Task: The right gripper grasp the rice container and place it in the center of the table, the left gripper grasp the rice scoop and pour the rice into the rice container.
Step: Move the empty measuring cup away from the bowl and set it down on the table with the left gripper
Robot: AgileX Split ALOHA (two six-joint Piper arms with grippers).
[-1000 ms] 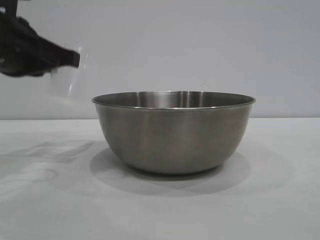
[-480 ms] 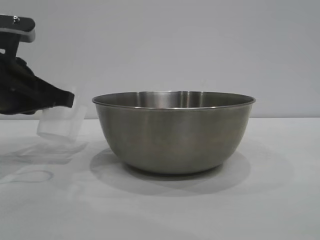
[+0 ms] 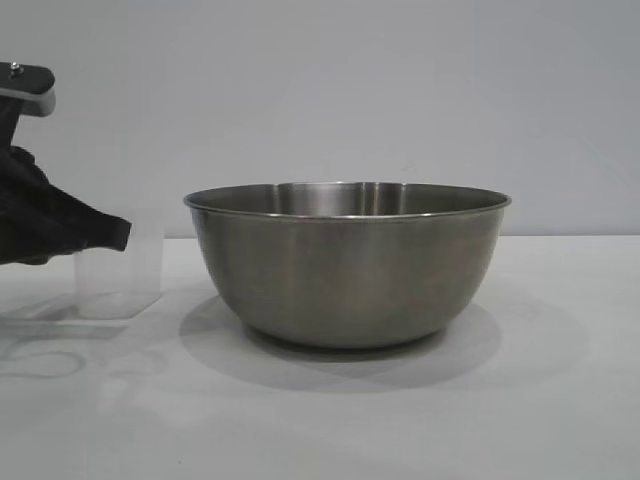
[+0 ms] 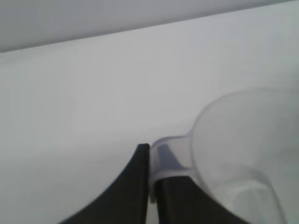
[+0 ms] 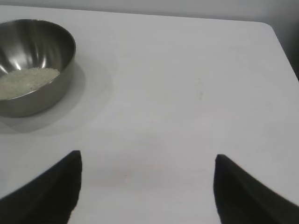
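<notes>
Your left hand (image 3: 122, 236) has lowered the rice scoop (image 3: 118, 272), handle pinched, onto the white tabletop (image 3: 400, 420) beside the rice container (image 3: 346, 265); the right hand (image 5: 147, 186) gapes empty.

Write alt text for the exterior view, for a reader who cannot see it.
A large round stainless-steel bowl stands upright in the middle of a plain white table. At the view's left, the black left gripper holds a small translucent plastic measuring cup upright beside the bowl, low at the table. The right arm is out of this view.
</notes>
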